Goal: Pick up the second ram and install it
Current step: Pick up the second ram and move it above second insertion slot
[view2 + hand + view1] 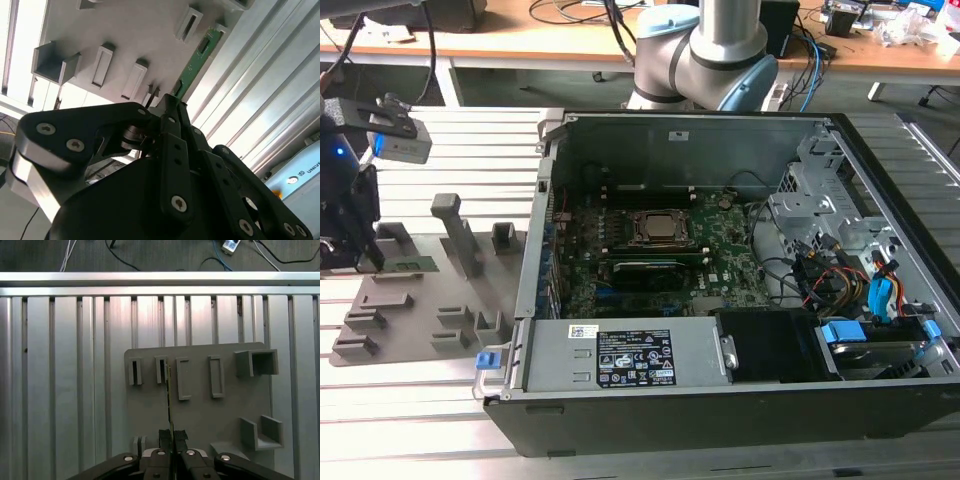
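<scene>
Judging by how things lie, the pick-up is under way and the install has not begun. The open black metal computer case [720, 410] lies on the ribbed aluminium table [420, 425], its green motherboard [730, 250] bared. Nothing of this step shows inside it.

The work sits well apart from the case, at the exterior view's left, over the flat grey plastic holder plate [410, 320] with its upright blocks. There the arm's black two-fingered gripper [372, 258] has its fingers pressed together on one end of the second ram [412, 266], a long, narrow, flat green circuit-board stick. I cannot tell whether the stick's far end has cleared the plate or rests on it. What is left, as I read it, is the carry across to the case and the seating on the motherboard.

The exterior view alone gives the case and the gap between it and the stick. In the second wrist view the gripper [170, 100] pinches the near end of the second ram [197, 57], whose green face and small dark chips show above the holder plate [140, 30]. In the first wrist view the second ram [168, 395] is edge-on, a thin line from the gripper [172, 434] toward a small slotted grey block [161, 370] on the holder plate [210, 420].
</scene>
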Motion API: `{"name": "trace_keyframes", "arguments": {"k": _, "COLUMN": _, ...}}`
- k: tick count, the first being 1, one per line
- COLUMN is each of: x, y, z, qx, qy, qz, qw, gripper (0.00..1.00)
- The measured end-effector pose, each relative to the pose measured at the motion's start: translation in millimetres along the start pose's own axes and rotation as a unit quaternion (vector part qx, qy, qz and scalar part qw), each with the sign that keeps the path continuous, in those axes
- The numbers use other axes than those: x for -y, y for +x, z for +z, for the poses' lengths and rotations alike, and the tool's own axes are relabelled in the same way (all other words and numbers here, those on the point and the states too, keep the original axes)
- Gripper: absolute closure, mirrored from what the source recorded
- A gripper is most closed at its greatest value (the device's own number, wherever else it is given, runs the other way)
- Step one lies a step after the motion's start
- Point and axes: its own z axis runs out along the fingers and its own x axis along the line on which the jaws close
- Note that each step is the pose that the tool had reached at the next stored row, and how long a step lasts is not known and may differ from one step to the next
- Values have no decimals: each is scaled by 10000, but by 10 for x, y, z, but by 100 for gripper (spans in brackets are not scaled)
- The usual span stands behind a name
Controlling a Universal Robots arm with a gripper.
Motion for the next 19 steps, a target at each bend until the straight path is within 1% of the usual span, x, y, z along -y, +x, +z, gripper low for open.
{"name": "trace_keyframes", "arguments": {"k": 1, "x": -2, "y": -1, "z": -46, "qx": 0, "qy": 0, "qz": 0, "qw": 10000, "gripper": 86}}
{"name": "trace_keyframes", "arguments": {"k": 5, "x": -8, "y": -4, "z": -169, "qx": 0, "qy": 0, "qz": 0, "qw": 10000, "gripper": 86}}
{"name": "trace_keyframes", "arguments": {"k": 7, "x": -13, "y": -6, "z": -286, "qx": 0, "qy": 0, "qz": 0, "qw": 10000, "gripper": 86}}
{"name": "trace_keyframes", "arguments": {"k": 12, "x": -17, "y": -8, "z": -371, "qx": 0, "qy": 0, "qz": 0, "qw": 10000, "gripper": 86}}
{"name": "trace_keyframes", "arguments": {"k": 19, "x": -26, "y": -14, "z": -588, "qx": 0, "qy": 0, "qz": -1, "qw": 10000, "gripper": 86}}
